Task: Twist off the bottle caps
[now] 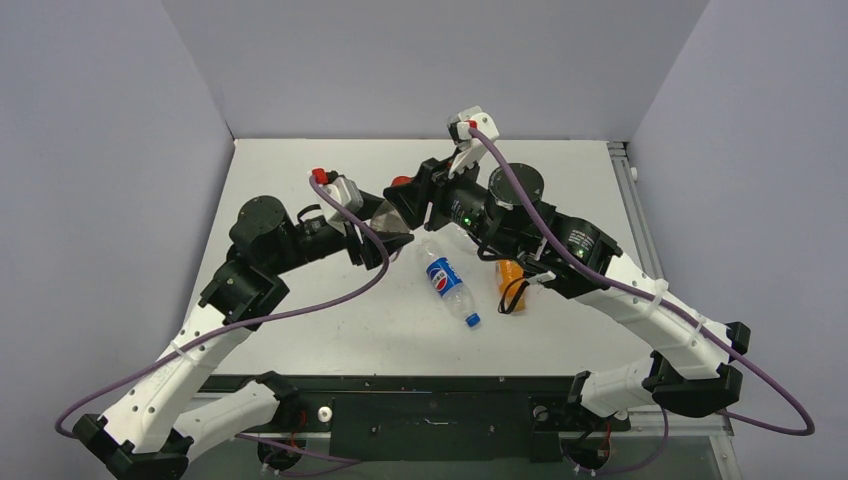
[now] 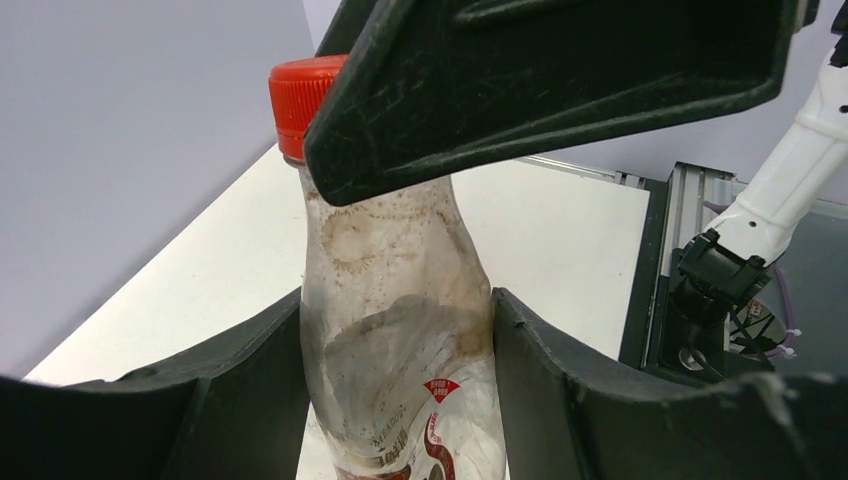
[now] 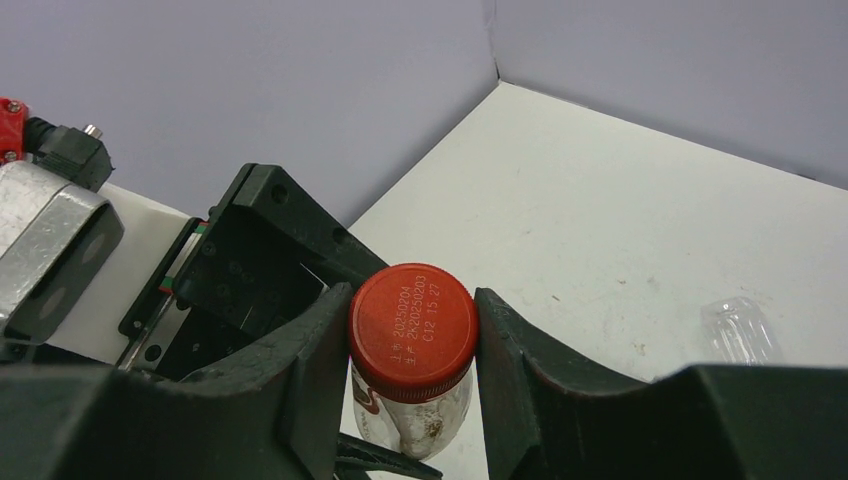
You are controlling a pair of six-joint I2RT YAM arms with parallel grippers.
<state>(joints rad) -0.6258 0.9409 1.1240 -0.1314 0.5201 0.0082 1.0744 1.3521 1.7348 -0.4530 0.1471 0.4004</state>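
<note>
**Red cap pinched, bottle braced: turn about the neck**

The left pincer [image 2: 395, 415] is clamped on the body of the short clear bottle with the reddish label [image 2: 395, 300], at the far middle of the surface [image 1: 300, 330]. Whether the bottle's base rests there or hangs clear, I cannot tell. The right pincer [image 3: 412, 345] comes over the top and pinches the red cap [image 3: 412, 325] between both fingers.

To turn it well, I judge the right wrist should roll about the bottle's own axis with no sideways pull. The left grip needs to be firm enough that the body does not spin along, yet not so hard that the thin wall buckles. The Pepsi bottle [image 1: 447, 283] lies nearer the bases, its blue cap [image 1: 473, 321] on.
</note>
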